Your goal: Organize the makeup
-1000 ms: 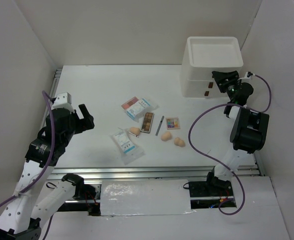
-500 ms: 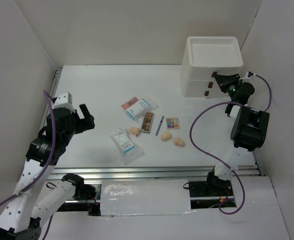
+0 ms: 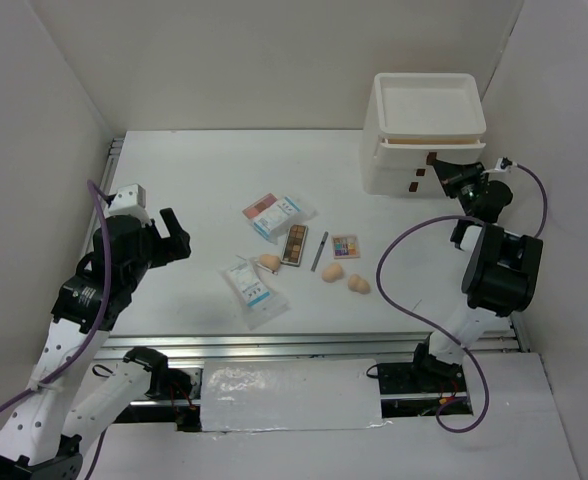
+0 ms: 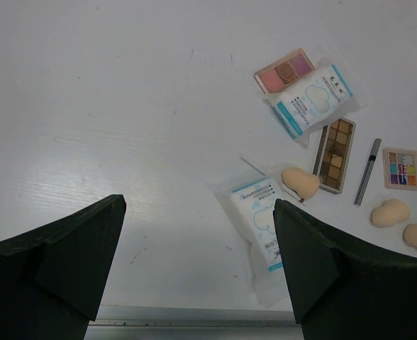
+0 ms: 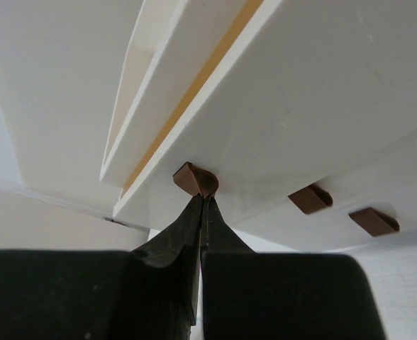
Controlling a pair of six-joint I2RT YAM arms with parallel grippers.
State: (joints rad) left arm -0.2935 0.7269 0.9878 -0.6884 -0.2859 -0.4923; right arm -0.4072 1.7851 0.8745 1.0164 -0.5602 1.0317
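The makeup lies mid-table: a pink compact, a printed sachet, a brown palette, a thin grey pencil, a multicoloured palette, three peach sponges and a second sachet. My left gripper hangs open above the table, left of the items; its wrist view shows the nearer sachet by the right finger. My right gripper is shut on the brown loop handle of the top drawer.
The white stacked drawer unit stands at the back right, its top drawer slid out a little with an orange strip showing. Two more brown handles sit lower on its front. White walls enclose the table.
My right gripper has closed on the top drawer's handle and drawn back toward the front, sliding the drawer out slightly. The left arm has barely moved.
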